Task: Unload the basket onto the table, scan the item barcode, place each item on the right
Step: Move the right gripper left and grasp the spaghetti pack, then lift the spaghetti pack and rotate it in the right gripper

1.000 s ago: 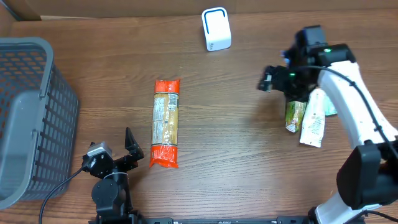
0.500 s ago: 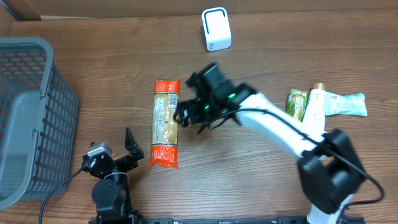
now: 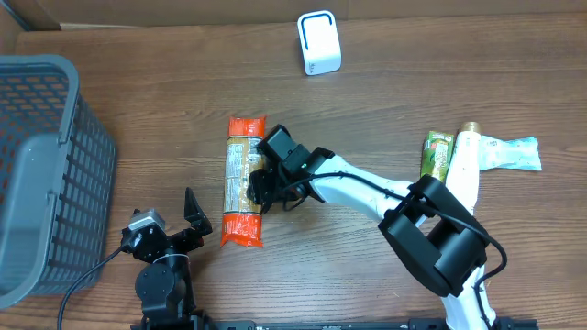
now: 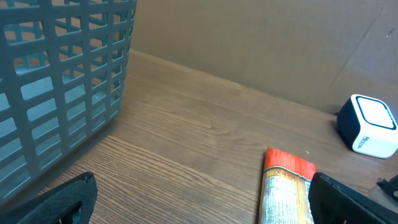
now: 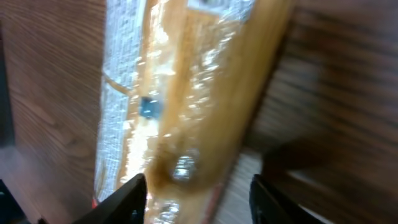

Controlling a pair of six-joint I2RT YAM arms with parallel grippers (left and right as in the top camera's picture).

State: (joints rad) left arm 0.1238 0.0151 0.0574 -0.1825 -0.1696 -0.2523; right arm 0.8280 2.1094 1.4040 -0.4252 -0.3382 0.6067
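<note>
Item: pasta packet lies flat on the bench, right of the grey basket.
Right end effector: astride the packet's middle; I cannot tell whether it grips.
Left end effector: released, fingers wide, near the packet's lower end.

We keep our left arm folded low at the near edge of the bench. The left tool points away from us with its jaws spread wide, and its fingertips sit at the bottom corners of the wrist view. Our right arm reaches far across to the left, elbow bent and wrist tipped down. The right tool hangs close over the bench, jaws parted.
</note>
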